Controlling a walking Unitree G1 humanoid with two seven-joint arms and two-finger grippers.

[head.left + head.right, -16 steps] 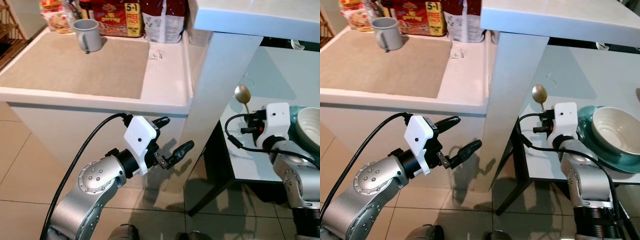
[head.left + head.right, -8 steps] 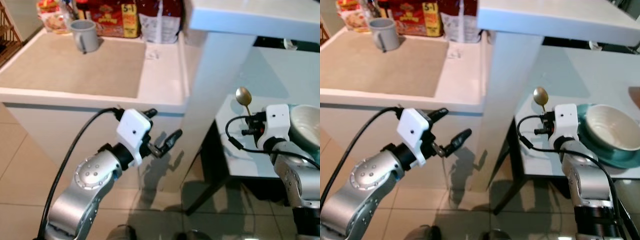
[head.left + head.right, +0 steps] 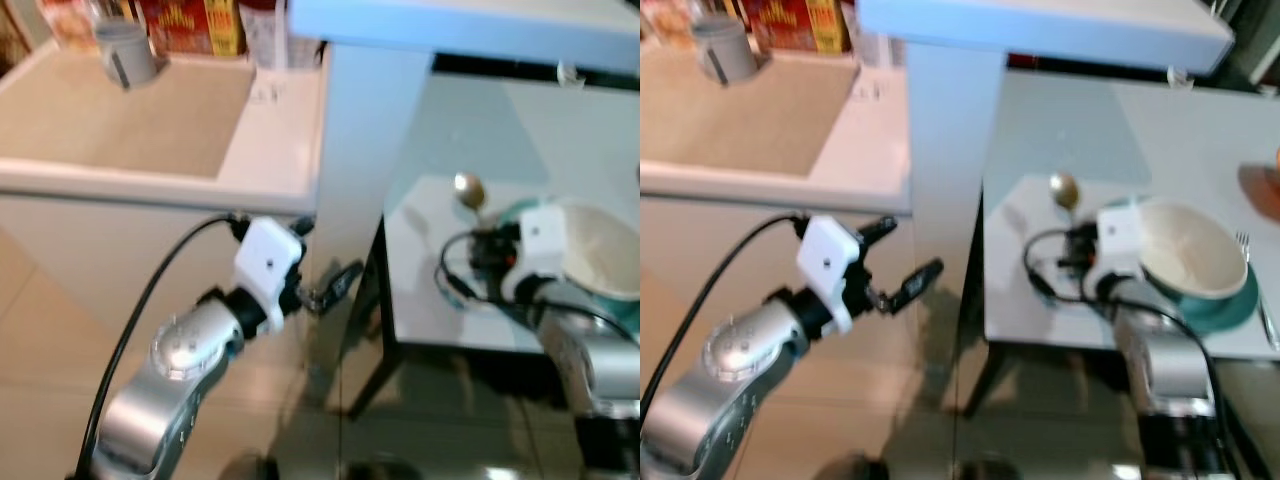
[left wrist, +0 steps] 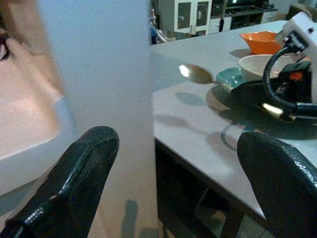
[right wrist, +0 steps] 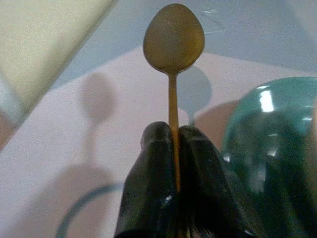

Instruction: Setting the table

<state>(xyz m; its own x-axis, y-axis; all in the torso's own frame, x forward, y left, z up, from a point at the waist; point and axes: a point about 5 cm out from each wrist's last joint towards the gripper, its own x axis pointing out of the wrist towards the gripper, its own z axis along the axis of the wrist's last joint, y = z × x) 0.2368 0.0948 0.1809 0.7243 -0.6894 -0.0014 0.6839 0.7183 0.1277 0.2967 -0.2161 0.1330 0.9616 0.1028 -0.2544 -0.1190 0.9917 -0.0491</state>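
My right gripper is shut on the thin handle of a gold spoon, which is held nearly level above the white table. Just beside it, a white bowl sits on a teal plate; the gripper hovers at the plate's near-left rim. My left gripper hangs open and empty below the counter edge, in front of the white pillar. Its two fingers frame the table corner in the left wrist view.
A counter with a beige mat lies to the left, with a grey mug and food packets at its back. An orange bowl stands farther along the table. A fork lies right of the plate. Tiled floor below.
The whole picture has slid left and blurred, so the camera has turned right toward the table. The spoon stays in my right gripper, now closer to the plate. The left gripper stays open.
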